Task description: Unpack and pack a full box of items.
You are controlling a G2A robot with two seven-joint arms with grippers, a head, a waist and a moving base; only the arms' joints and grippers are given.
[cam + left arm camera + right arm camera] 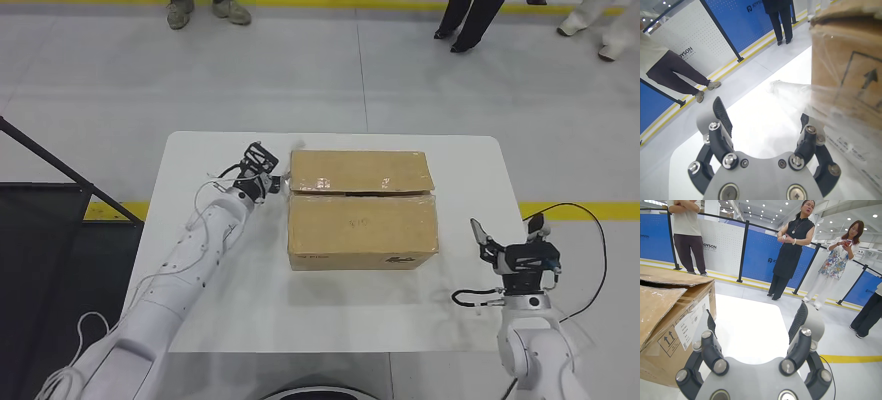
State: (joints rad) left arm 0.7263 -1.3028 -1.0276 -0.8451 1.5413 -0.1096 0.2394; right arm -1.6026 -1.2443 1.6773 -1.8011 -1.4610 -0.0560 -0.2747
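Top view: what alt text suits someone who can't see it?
A cardboard box, flaps down, sits on a white table. The left gripper is open at its far left corner; the right gripper is open, apart from it.

Bright ceiling lights; the white table glares blank in both wrist views, whose edges bow outward

box contents hidden under its flaps, box cut off at the edge in both wrist views
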